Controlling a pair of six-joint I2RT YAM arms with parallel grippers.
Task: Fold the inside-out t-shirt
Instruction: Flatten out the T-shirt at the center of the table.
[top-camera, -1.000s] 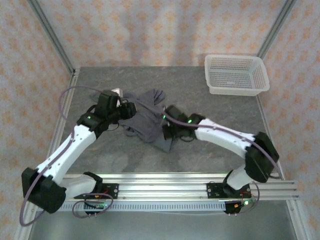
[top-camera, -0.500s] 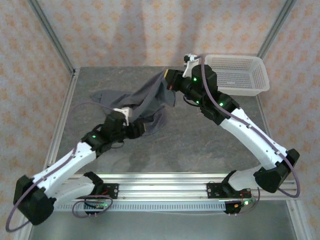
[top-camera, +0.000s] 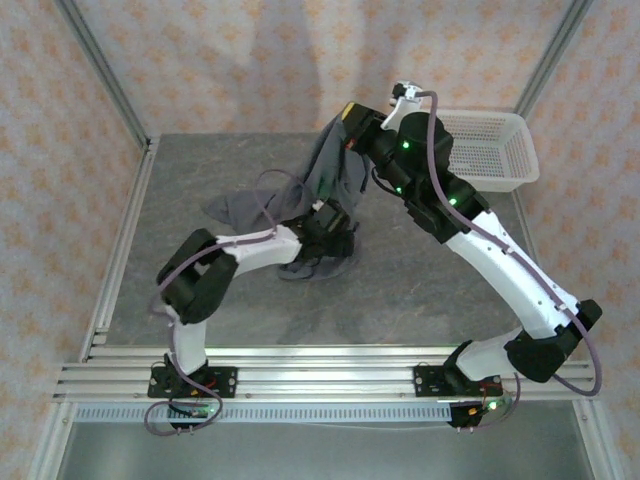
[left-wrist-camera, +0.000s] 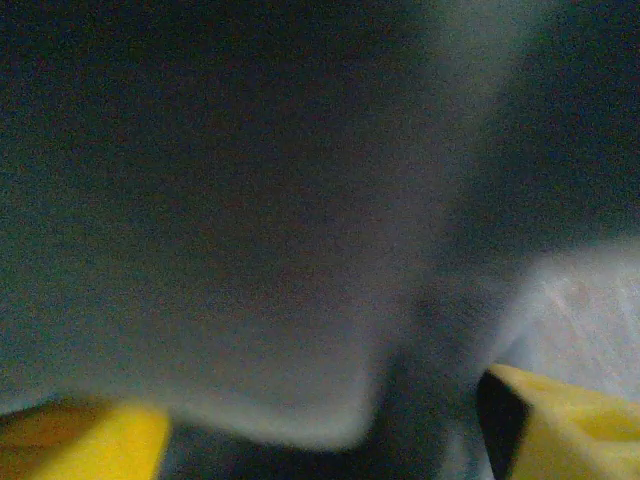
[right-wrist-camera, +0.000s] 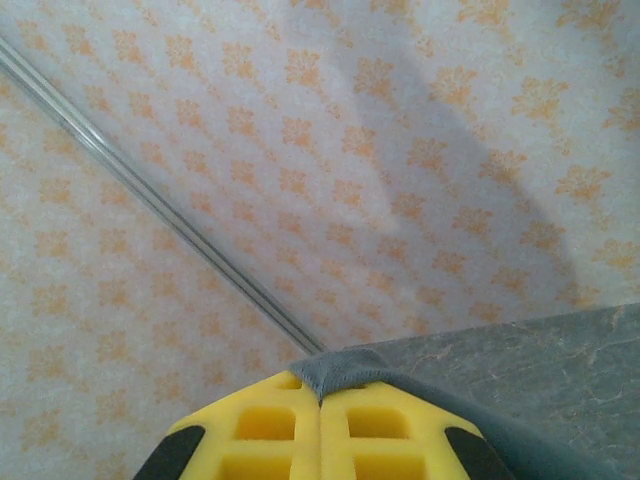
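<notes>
The right hand (right-wrist-camera: 320, 392) is clenched: its two yellow fingers (right-wrist-camera: 250, 425) press together, and a small fold of grey cloth is pinched at their tips. This cloth is the inside-out t-shirt (top-camera: 330, 170). In the top view the right hand is raised high above the far middle of the tabletop (top-camera: 420, 290), and the t-shirt hangs down from it as a long dark drape, going toward the left and the near side. The lower part of the t-shirt lies crumpled on the tabletop, with one part spread out to the left.

The left hand (left-wrist-camera: 300, 420) is low, at this crumpled lower part. Its yellow fingers (left-wrist-camera: 560, 420) stand wide apart, so it is released. Blurred grey cloth hangs close in front of its camera and between the fingers, but they do not squeeze it.

The white mesh basket (top-camera: 505, 178) stands in the far right corner of the tabletop, partly behind the right arm. The part of its mesh bottom that shows is bare. The t-shirt is outside the basket, to its left, and apart from it.
</notes>
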